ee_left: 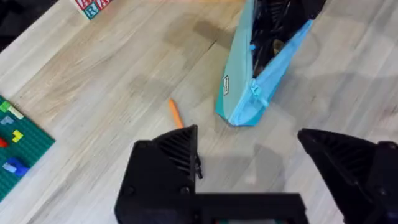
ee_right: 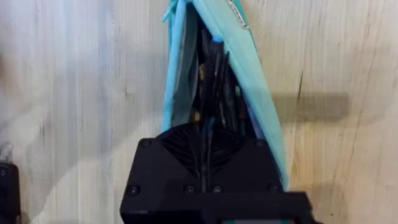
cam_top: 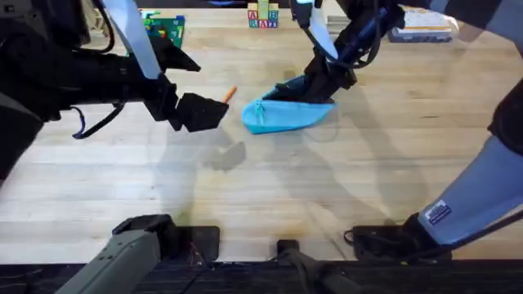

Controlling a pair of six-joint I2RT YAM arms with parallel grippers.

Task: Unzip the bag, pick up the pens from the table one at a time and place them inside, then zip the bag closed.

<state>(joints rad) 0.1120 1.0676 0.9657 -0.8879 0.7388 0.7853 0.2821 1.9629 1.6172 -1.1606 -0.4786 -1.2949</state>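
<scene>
You were mid-loading: your right gripper (cam_top: 320, 84) held a dark pen inside the open bag (cam_top: 286, 115) at mid-table, while your left gripper (ee_left: 249, 155), fingers wide, hung over the orange pen (ee_left: 175, 113); next, release the dark pen into the bag.

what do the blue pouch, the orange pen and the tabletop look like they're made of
The soft light-blue pencil pouch looks like matte woven fabric: it sags and creases where it gapes open. The slim orange pen seems smooth plastic, though too small to tell for certain. The light tabletop shows wood grain, possibly laminate, with a satin sheen.
</scene>
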